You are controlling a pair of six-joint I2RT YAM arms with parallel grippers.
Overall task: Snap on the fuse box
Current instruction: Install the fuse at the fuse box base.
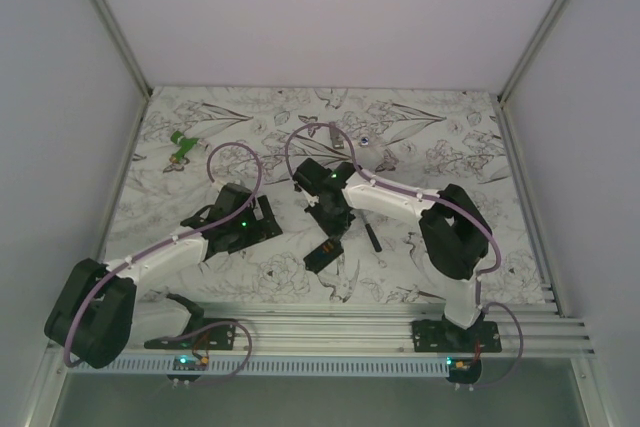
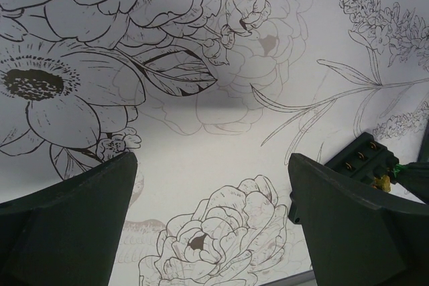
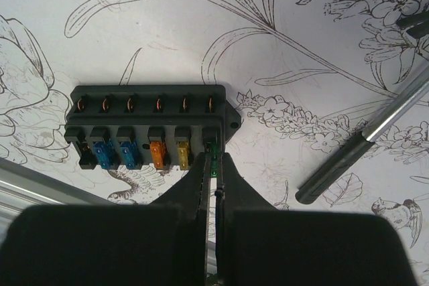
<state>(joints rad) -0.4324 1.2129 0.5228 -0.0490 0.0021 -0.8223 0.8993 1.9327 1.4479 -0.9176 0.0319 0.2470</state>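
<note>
The fuse box [image 3: 151, 108] is a black block lying flat on the flowered mat, with two blue fuses, an orange one and a yellow one in its front row. My right gripper [image 3: 213, 160] is shut on a small green fuse [image 3: 213, 154], whose tip sits at the rightmost slot of that row. From above, the fuse box [image 1: 322, 255] lies just in front of the right gripper [image 1: 332, 235]. My left gripper [image 2: 211, 185] hangs open over bare mat to the left, and a corner of the fuse box [image 2: 358, 159] shows past its right finger [image 2: 348, 226].
A tool with a black handle and metal shaft [image 3: 355, 152] lies on the mat right of the fuse box, also visible from above as the tool [image 1: 372, 237]. A green piece [image 1: 182, 144] lies at the far left and a pale clear piece [image 1: 383, 159] at the back centre.
</note>
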